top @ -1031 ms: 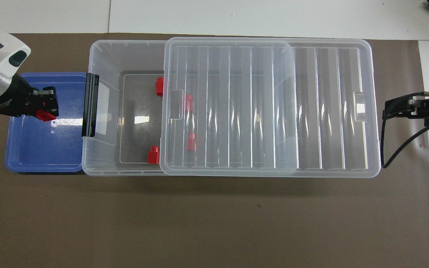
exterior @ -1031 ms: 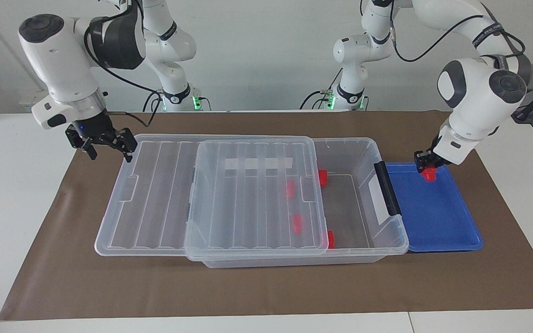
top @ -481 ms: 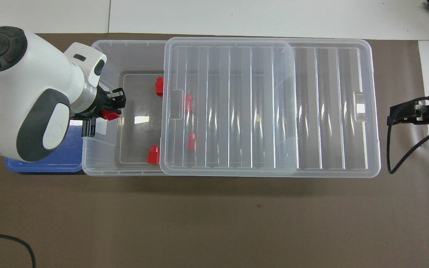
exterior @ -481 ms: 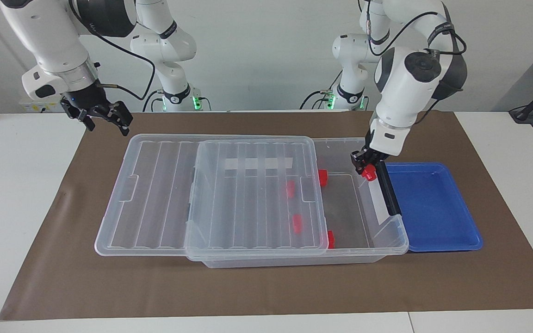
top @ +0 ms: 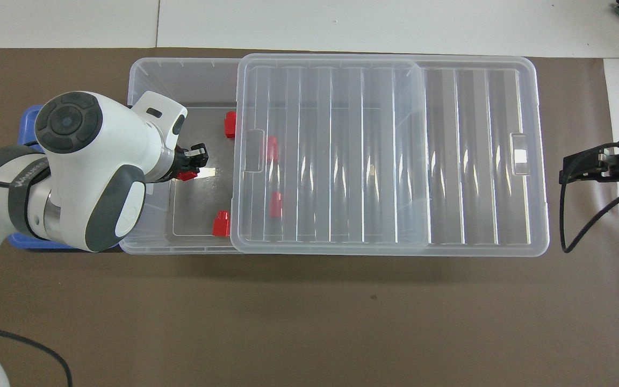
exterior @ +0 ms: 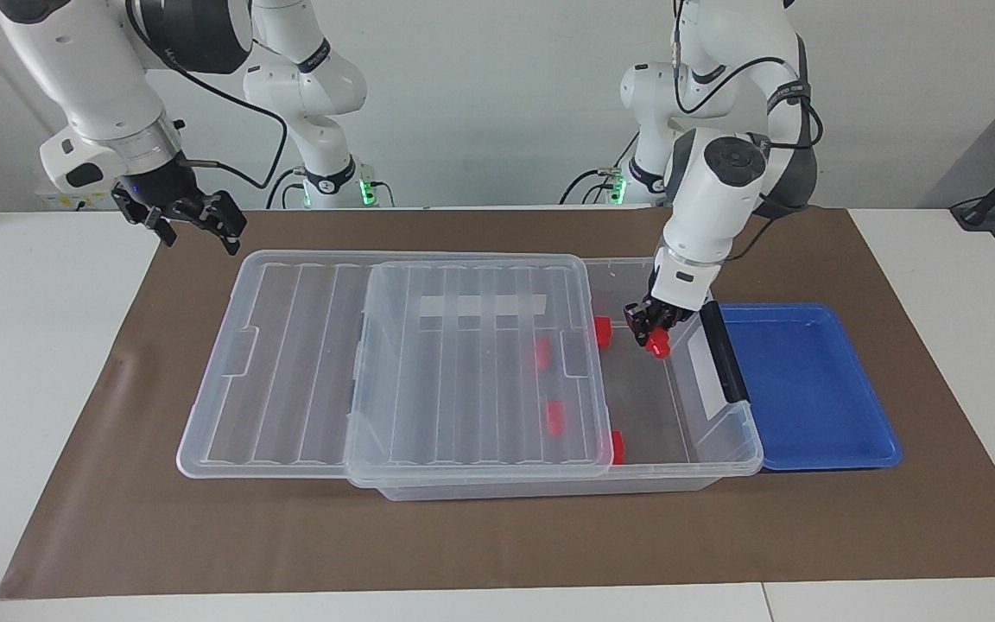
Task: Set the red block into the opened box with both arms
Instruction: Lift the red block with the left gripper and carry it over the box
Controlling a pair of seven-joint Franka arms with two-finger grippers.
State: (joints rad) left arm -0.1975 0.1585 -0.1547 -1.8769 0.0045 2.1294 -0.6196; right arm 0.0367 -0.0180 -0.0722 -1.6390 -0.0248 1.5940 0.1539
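Inside, the left gripper point(exterior: 651, 333) clamped a red block point(exterior: 658, 345) over the box's point(exterior: 726, 453) uncovered end (lid point(exterior: 394, 363) slid aside); the right gripper point(exterior: 195, 220) waited spread over the brown mat point(exterior: 497, 536).

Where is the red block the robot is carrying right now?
The left gripper is shut on the red block, over the uncovered end of the box, beside its black handle.
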